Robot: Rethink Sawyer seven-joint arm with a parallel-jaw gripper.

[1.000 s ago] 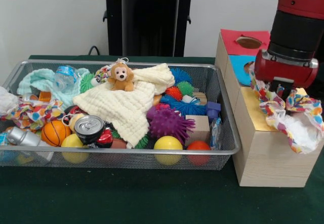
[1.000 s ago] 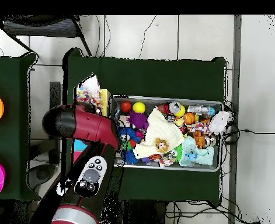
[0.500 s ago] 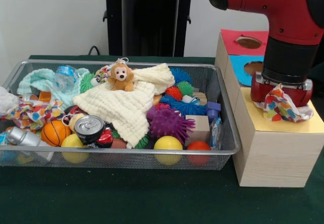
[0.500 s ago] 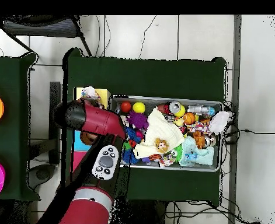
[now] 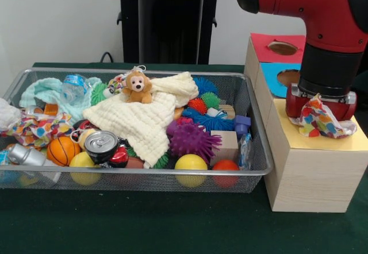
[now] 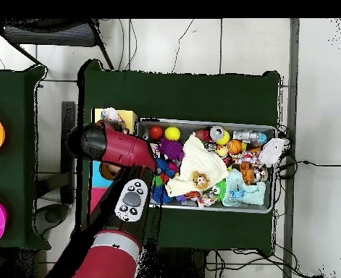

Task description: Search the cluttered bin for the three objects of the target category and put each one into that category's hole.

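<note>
A multicoloured patterned cloth [image 5: 319, 122] lies bunched on the yellow top [image 5: 339, 143] of the nearest wooden box. My gripper [image 5: 320, 109] presses down right on top of it, and the cloth hides its tips. In the overhead view the cloth [image 6: 111, 114] peeks out beyond the red arm [image 6: 119, 150], over the yellow box. A cream cloth [image 5: 144, 119], a teal cloth [image 5: 43, 90] and another patterned cloth [image 5: 34, 129] lie in the wire bin [image 5: 138, 180].
Behind the yellow box stand a blue-topped box [image 5: 275, 70] and a red-topped box [image 5: 270, 42], each with a round hole. The bin also holds a toy monkey [image 5: 138, 87], a can [image 5: 102, 143], spiky balls [image 5: 192, 139], smooth balls and a wooden block [image 5: 229, 145].
The arm came down a little onto the yellow box, taking the hanging patterned cloth with it. In the last half second it has barely moved.
</note>
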